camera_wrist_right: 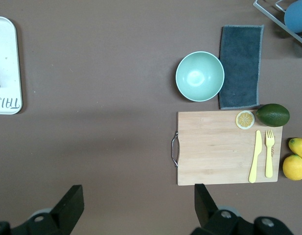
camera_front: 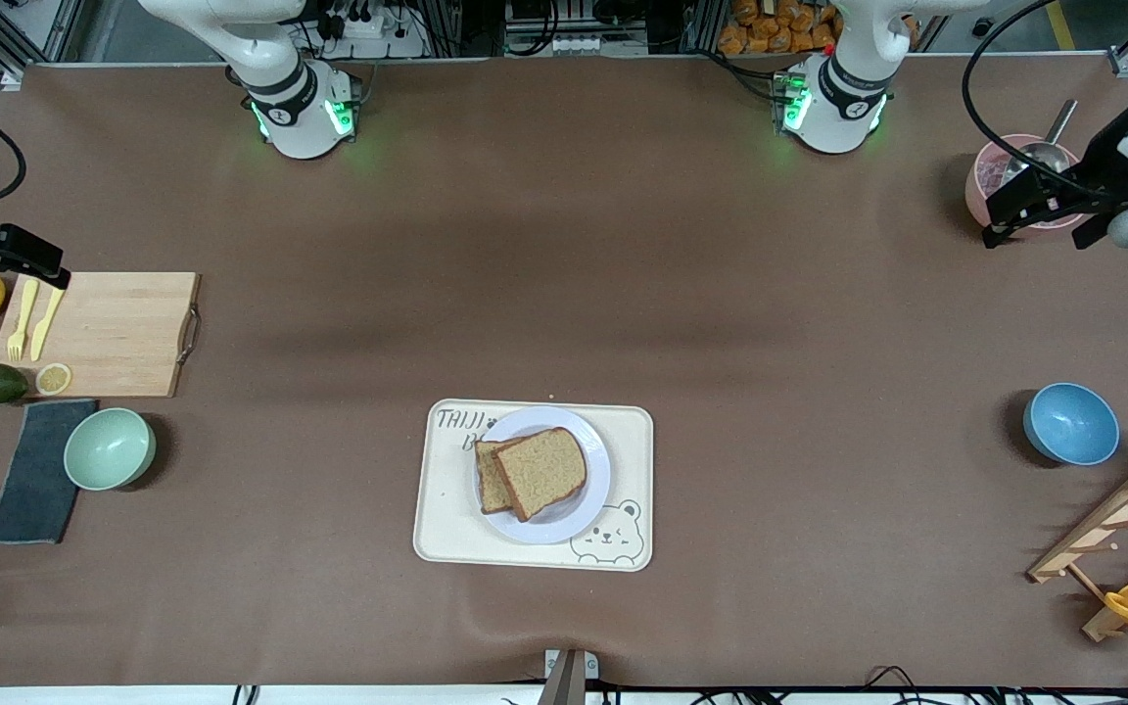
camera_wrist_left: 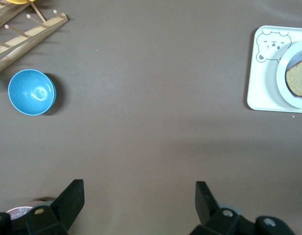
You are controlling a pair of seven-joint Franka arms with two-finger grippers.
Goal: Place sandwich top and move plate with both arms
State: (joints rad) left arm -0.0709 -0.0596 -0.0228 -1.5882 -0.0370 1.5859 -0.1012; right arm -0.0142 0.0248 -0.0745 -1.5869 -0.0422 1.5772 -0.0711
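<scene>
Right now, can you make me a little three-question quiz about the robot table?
1. True or false: the top bread slice lies on the round plate.
2. Which bowl sits beside the dark cloth: A) blue bowl B) green bowl?
3. Fill in: the plate rests on the cream bear ____.

Key: 1 true; 2 B; 3 tray. Extra: the left gripper and right gripper both have open jaws, holding nothing.

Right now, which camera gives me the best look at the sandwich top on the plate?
The front view: the sandwich top shows whole, lying on another slice on the plate. The left wrist view catches only one edge of the sandwich top at the picture's border. The right wrist view shows only the tray's end, no bread.
</scene>
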